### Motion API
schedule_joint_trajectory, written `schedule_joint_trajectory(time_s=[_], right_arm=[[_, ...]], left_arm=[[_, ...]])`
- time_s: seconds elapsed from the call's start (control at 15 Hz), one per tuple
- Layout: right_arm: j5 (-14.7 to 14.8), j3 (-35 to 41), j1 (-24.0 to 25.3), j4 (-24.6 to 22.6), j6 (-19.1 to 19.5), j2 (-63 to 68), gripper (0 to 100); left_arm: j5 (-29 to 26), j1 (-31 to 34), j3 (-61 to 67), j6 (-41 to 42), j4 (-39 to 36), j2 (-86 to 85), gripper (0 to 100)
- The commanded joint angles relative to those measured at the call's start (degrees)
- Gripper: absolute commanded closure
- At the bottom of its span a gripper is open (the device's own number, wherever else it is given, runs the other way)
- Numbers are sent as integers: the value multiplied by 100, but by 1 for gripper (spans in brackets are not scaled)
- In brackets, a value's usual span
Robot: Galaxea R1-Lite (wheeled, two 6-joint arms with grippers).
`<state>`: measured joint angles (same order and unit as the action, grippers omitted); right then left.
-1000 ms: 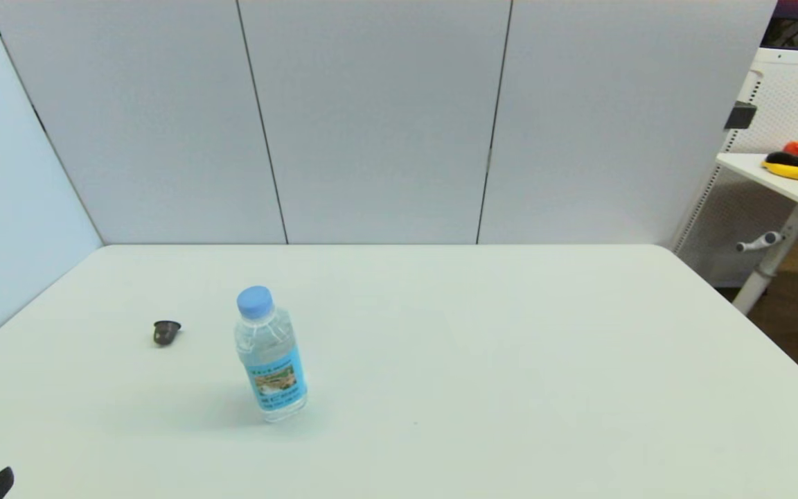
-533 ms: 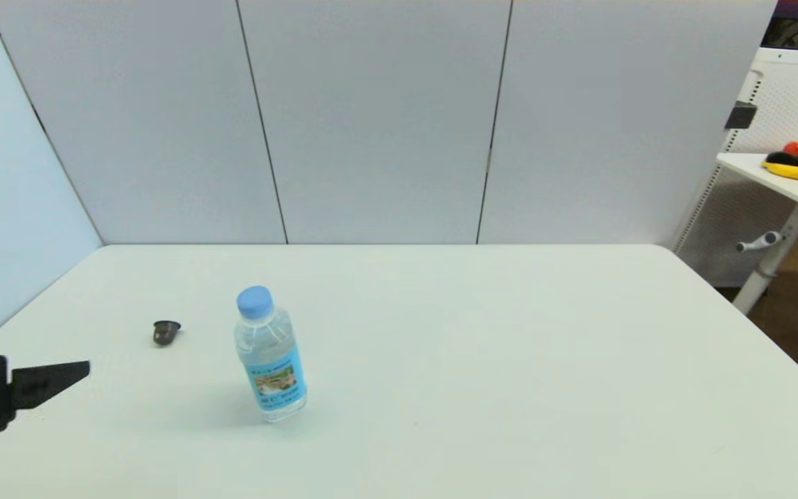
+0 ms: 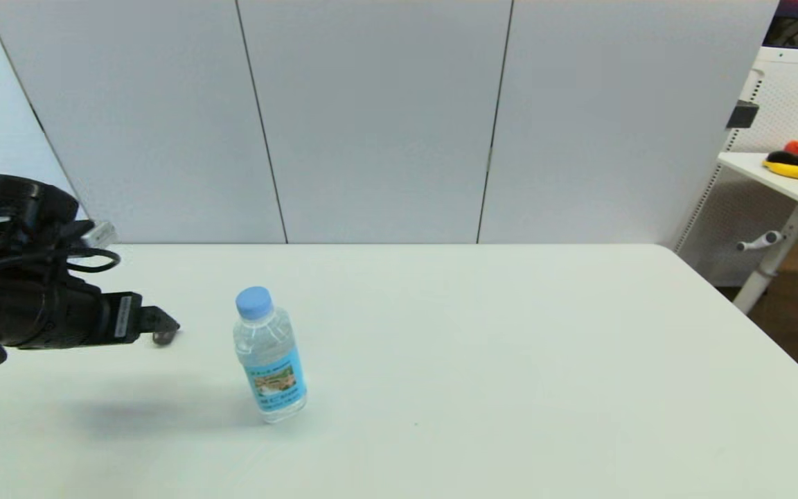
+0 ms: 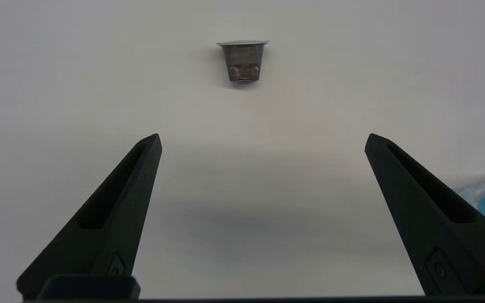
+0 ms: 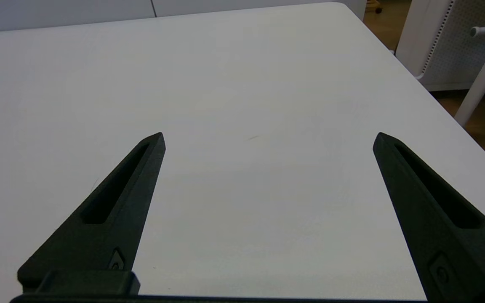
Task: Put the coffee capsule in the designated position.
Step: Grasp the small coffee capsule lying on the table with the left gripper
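White table (image 3: 482, 360), grey wall panels (image 3: 371, 118); coffee capsule (image 4: 243, 60) at 9 o'clock of water bottle (image 3: 269, 357); left gripper (image 4: 263, 141) spread apart, short of capsule.

I am working in what looks like a lab or test room: a bare white table (image 3: 482, 360) is boxed in by plain grey partition panels (image 3: 371, 118). Off to my right stands a second white desk (image 3: 780, 173) on an adjustable leg, backed by a white pegboard (image 3: 797, 104).

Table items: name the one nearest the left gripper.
The coffee capsule, tiny and dark, sits just ahead of the open left gripper; the blue-capped water bottle stands farther off.
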<state>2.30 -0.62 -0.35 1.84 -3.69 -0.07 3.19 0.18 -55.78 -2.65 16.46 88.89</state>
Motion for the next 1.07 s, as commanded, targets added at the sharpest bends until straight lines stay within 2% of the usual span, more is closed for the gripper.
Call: schedule_joint_trajectory(time_s=[0.07, 0.4, 0.6, 1.07], right_arm=[[-2, 1, 0, 0, 0, 7, 0], [-2, 1, 0, 0, 0, 7, 0], [-2, 1, 0, 0, 0, 7, 0], [-2, 1, 0, 0, -9, 7, 0]], left_arm=[[6, 149, -565, 10, 367, 946, 0], [-73, 210, -811, 1, 112, 1420, 0], [-460, 210, -838, -34, 86, 1561, 0], [-469, 210, -890, -43, -134, 1772, 0]])
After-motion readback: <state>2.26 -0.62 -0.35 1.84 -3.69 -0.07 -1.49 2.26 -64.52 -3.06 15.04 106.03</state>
